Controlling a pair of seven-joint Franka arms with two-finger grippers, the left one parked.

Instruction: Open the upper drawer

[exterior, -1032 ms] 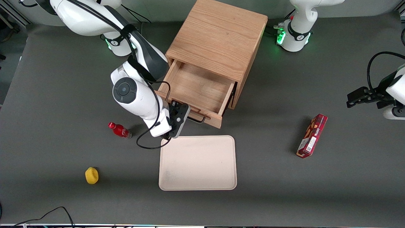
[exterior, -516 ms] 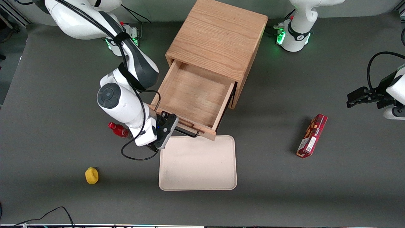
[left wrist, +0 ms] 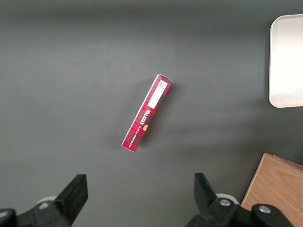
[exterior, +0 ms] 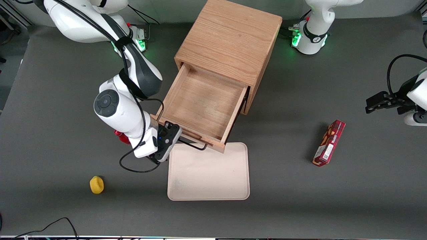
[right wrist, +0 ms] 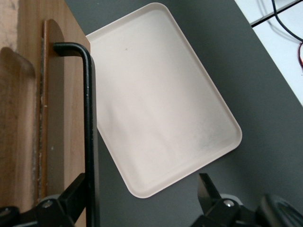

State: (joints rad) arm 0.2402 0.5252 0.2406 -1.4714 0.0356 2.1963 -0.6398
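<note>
The upper drawer [exterior: 203, 103] of the oak cabinet [exterior: 230, 36] stands pulled far out, and its inside is empty. Its front edge overhangs the tray. The long black wire handle [exterior: 193, 146] runs along the drawer front. My right gripper [exterior: 168, 141] is at the handle's end toward the working arm. In the right wrist view the gripper [right wrist: 139, 198] is open, its fingers wide apart. The handle [right wrist: 89, 118] passes between them, close against one finger [right wrist: 71, 194], beside the drawer front [right wrist: 57, 118]. The lower drawer is hidden under the upper one.
A beige tray [exterior: 208, 173] lies nearer the front camera than the cabinet and also shows in the right wrist view [right wrist: 156, 109]. A red bottle [exterior: 121, 137] is partly hidden under my arm. A yellow object [exterior: 96, 184] lies nearer the camera. A red box [exterior: 329, 142] lies toward the parked arm's end.
The upper drawer has slid further out toward the front camera, over the tray's edge. My gripper has moved the same way at the handle, and my arm now covers most of the red bottle.
</note>
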